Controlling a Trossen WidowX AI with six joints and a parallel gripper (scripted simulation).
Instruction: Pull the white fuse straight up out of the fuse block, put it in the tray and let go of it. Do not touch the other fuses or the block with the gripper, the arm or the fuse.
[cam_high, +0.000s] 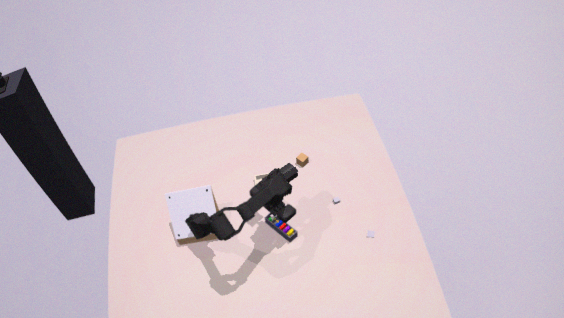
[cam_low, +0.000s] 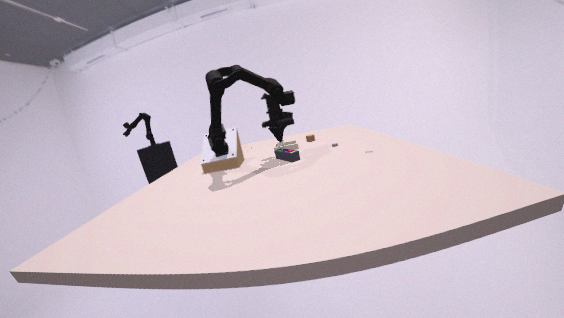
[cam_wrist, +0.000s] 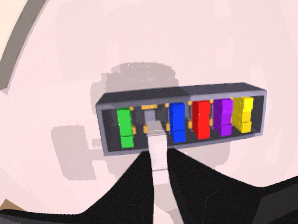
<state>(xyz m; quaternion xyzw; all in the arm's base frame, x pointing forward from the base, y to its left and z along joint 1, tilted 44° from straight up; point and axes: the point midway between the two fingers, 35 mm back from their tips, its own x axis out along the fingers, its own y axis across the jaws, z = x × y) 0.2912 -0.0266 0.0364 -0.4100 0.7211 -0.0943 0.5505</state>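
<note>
The fingers are closed on the white fuse (cam_wrist: 158, 150), 1 on each side of its narrow body, in the wrist view. The fuse stands above its slot in the fuse block (cam_high: 281, 231) (cam_low: 287, 156) (cam_wrist: 142, 96), between the green fuse (cam_wrist: 125, 128) and the blue fuse (cam_wrist: 177, 122); whether its lower end is wholly out of the slot cannot be told. The other 5 fuses sit in the block on the bench (cam_high: 350, 280) (cam_low: 280, 220) (cam_wrist: 225, 30).

The white fuse is probably light, stiff plastic: it should not bend under a firm grip, but its smooth, slim sides could let it tilt or slip. The best hold is on the flat sides of the upper part, well centred, leaving the lower end free. A straight lift until that end stands well over the neighbours seems wise before any sideways move to the tray (cam_high: 260, 177) (cam_low: 295, 143) (cam_wrist: 10, 55).
</note>
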